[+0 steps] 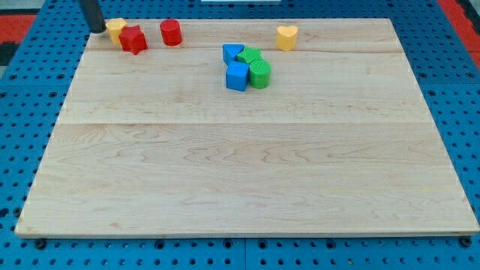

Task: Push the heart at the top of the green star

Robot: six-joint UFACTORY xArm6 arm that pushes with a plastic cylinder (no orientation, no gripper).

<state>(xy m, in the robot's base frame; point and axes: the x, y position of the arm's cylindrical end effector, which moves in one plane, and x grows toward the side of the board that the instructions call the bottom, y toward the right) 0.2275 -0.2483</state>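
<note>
A yellow heart (286,36) lies near the view's top, right of centre. The green star (250,56) sits to its lower left, in a tight cluster with a blue triangle (232,52), a blue cube (237,76) and a green cylinder (259,74). My tip (97,30) is at the board's top left corner, just left of a yellow block (115,28), far from the heart and the star.
A red star-like block (133,40) touches the yellow block at the top left. A red cylinder (171,32) stands a little to its right. The wooden board (240,172) lies on a blue pegboard table (22,112).
</note>
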